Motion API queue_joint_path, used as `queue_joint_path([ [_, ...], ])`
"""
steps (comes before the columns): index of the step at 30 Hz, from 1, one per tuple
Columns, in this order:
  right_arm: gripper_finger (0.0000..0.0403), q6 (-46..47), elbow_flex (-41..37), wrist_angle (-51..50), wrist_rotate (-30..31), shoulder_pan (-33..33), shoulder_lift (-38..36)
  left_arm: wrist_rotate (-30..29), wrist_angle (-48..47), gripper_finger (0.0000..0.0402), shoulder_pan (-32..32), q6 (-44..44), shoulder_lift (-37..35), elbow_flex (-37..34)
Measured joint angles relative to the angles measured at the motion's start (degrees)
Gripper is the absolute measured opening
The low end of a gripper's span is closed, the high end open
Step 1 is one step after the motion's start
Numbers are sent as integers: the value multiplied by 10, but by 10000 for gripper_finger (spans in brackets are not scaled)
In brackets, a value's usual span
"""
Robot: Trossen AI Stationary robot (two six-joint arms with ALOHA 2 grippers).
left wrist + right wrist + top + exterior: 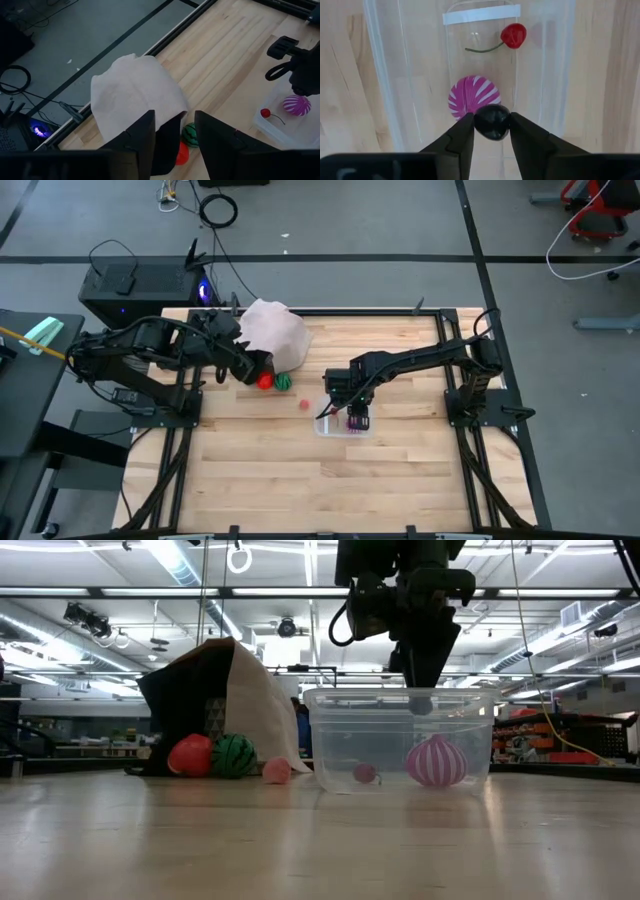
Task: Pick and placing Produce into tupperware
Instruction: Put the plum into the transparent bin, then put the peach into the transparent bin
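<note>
The clear tupperware stands on the table, right of centre, with a white mark at one end. In it lie a magenta-and-white striped piece and a red cherry with a stem. My right gripper hangs over the tub at rim height, shut on a small dark round fruit. A red fruit, a green melon and a small pink piece lie on the table by the pale bag. My left gripper is part open, high above the table. My right gripper pinches the dark round fruit by its two opposite sides between its two fingertips. The fingers point down from above. The fruit is lifted clear, over the striped piece inside the tub. My left gripper: one finger shows in front of the bag's wall; whether it touches I cannot tell.
The pale pinkish-white bag stands like a tent at the table's far left, mouth toward the near edge. A black box with a blue light sits beyond the far left corner. Bare wood lies toward the near edge.
</note>
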Motion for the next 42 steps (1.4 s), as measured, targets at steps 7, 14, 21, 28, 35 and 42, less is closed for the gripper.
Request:
queue_joint_path([
  [7, 171, 18, 0, 0, 0, 0, 0, 0, 0, 152, 0, 0, 0, 0],
  [14, 183, 25, 0, -1, -2, 0, -5, 0, 0, 144, 0, 0, 0, 0],
  [21, 120, 16, 0, -15, 7, 0, -71, 0, 0, 151, 0, 0, 0, 0],
  [28, 12, 44, 0, -108, 103, -7, -188, 0, 0, 150, 0, 0, 0, 0],
  [35, 7, 196, -29, -135, 223, -28, -325, 0, 24, 145, 0, -1, 0, 0],
  [42, 4, 298, -140, -112, 255, -31, -459, 2, 55, 152, -24, 0, 12, 0],
])
